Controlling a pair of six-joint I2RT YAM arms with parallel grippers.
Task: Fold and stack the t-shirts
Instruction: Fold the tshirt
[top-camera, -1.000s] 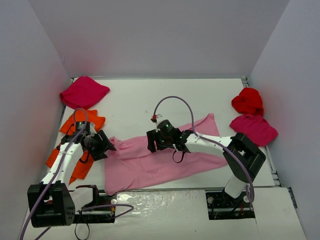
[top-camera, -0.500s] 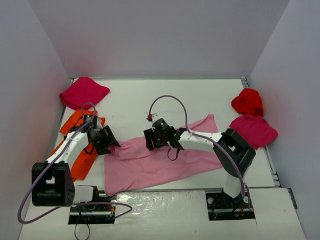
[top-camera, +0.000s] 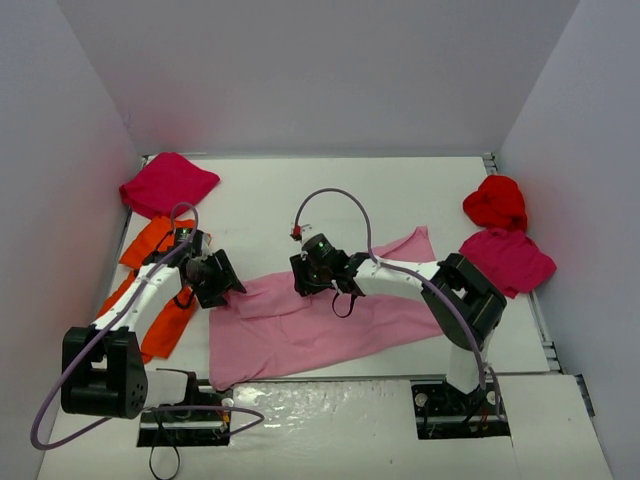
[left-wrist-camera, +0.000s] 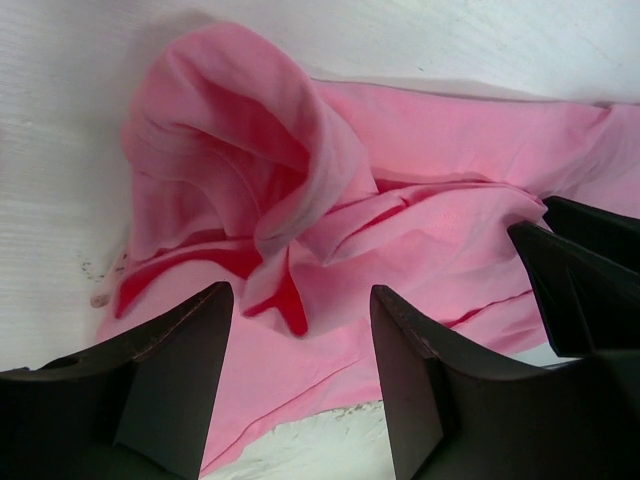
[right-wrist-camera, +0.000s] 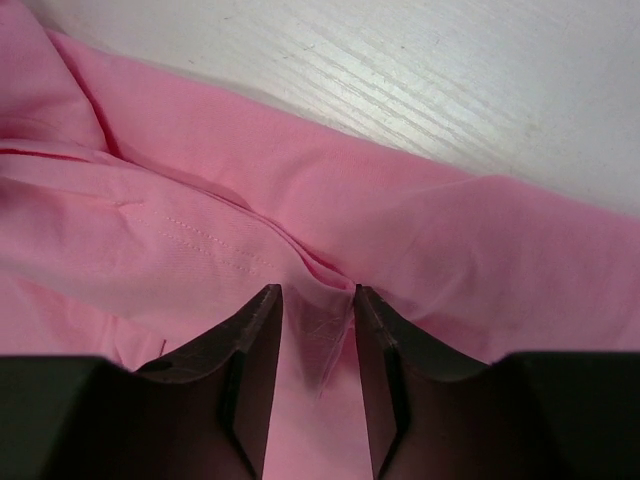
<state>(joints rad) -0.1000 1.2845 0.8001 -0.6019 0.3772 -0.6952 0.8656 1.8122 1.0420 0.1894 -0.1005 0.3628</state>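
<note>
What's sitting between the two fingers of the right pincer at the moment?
A raised fold of the light pink t-shirt, with the right pincer closing on it. The right wrist view shows it clearly.

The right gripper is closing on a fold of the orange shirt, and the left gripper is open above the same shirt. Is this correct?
Not quite. The right gripper is closing on a fold of the pink shirt, not an orange one; the right wrist view shows it. The left gripper is indeed open above that same shirt.

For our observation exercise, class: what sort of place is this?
Likely a robotics lab cell: white table boxed by plain walls, left arm and right arm bolted at its edge, t-shirts scattered.
</note>
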